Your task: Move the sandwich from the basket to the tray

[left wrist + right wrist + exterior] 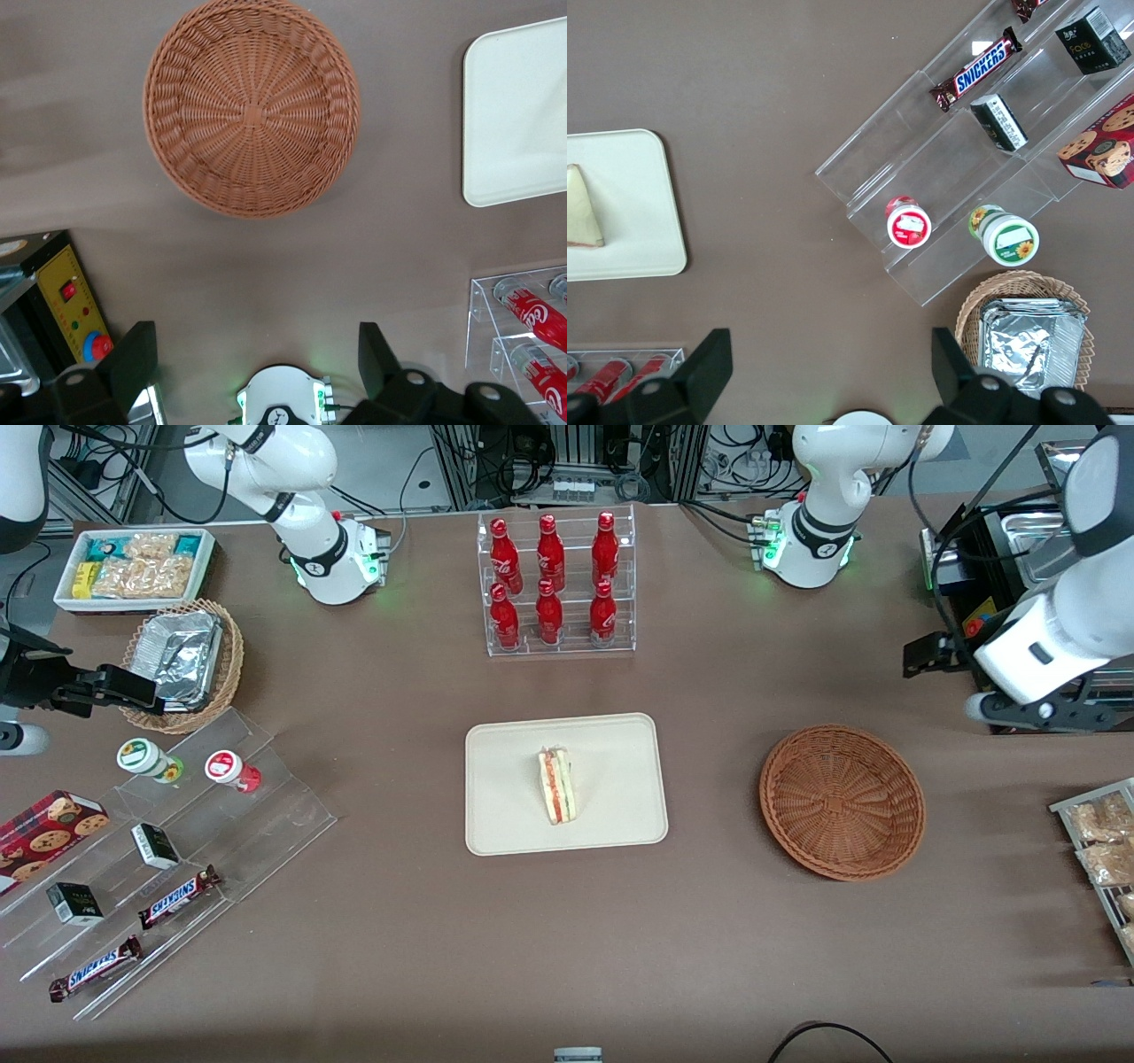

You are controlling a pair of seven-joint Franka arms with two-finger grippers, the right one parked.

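Observation:
The sandwich (556, 784), a pale wedge with red and green filling, lies on the cream tray (505, 806) at the middle of the table. It also shows on the tray (638, 204) in the right wrist view, as a pale triangle (582, 212). The reddish-brown wicker basket (842, 802) stands empty beside the tray, toward the working arm's end. My left gripper (926, 654) hangs above the table, farther from the front camera than the basket. In its own wrist view the gripper (255, 341) is open with nothing between its fingers, and the basket (252, 106) and a corner of the tray (518, 115) lie below.
A clear rack of red bottles (556, 584) stands farther from the front camera than the tray. Acrylic steps with snack bars and jars (168, 850), a tan basket with foil (182, 660) and a white snack bin (133, 567) sit toward the parked arm's end. A black control box (66, 305) and a wire rack (1103, 850) are near the working arm.

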